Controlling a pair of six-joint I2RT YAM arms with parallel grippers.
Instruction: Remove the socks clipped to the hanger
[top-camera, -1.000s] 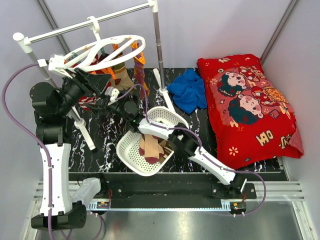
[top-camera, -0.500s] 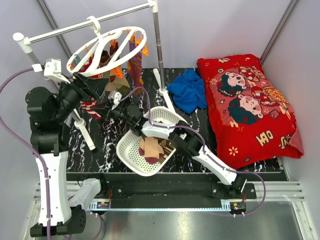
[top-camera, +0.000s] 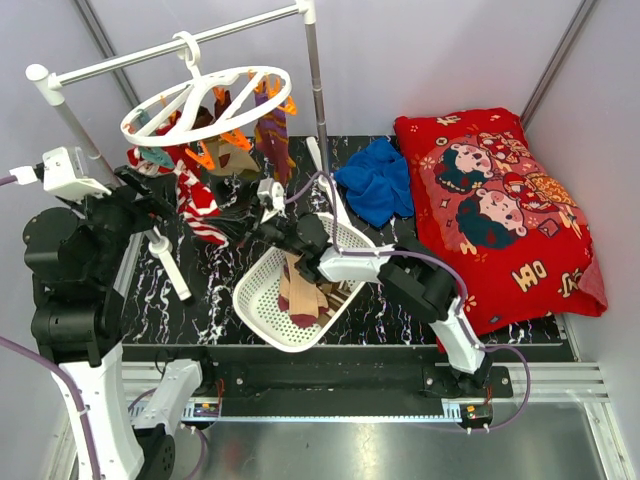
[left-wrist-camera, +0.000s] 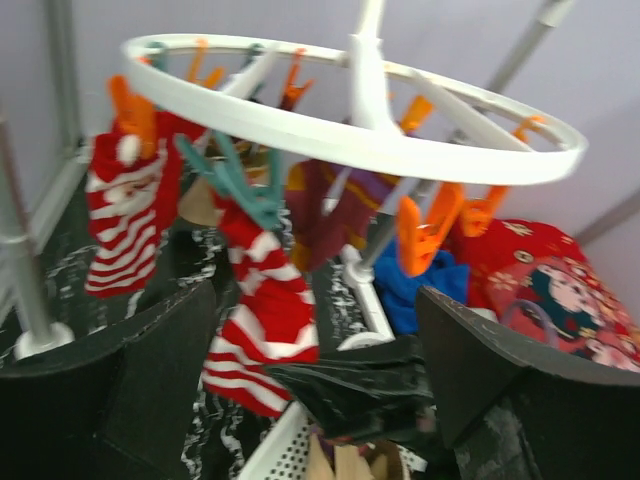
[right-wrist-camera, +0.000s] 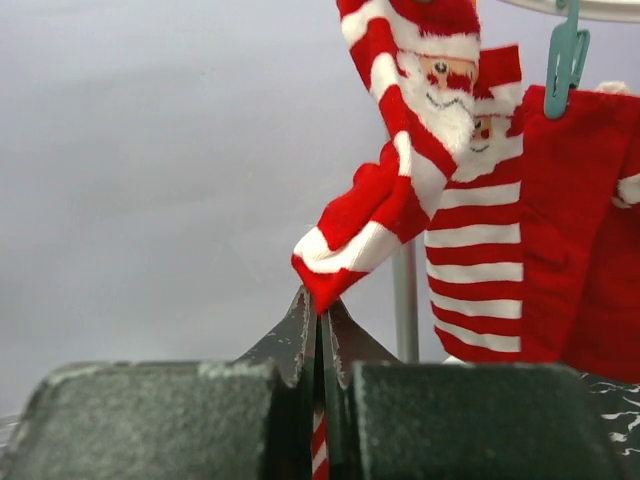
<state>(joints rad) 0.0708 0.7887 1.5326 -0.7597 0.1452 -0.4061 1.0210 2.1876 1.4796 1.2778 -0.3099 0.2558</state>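
Right gripper (right-wrist-camera: 320, 312) pinches the toe of a striped Santa sock (right-wrist-camera: 392, 190) hanging from the hanger (left-wrist-camera: 330, 125); left gripper (left-wrist-camera: 312, 305) at left, fingers spread, empty.

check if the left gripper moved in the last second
Yes. The left gripper has pulled off the hanger rim, back toward the near-left, ending closer to the rack's left post.

The hanger (left-wrist-camera: 360, 135) is smooth, glossy white plastic, its clips (left-wrist-camera: 425, 230) orange and teal-green plastic. The sock (right-wrist-camera: 390, 210) is soft striped knit with a fluffy beard patch. The right end effector (right-wrist-camera: 322, 312) looks matt, grainy black. At 3 o'clock the pillow (top-camera: 500, 200) is printed cloth; the tabletop (top-camera: 215, 300) is shiny marbled black.
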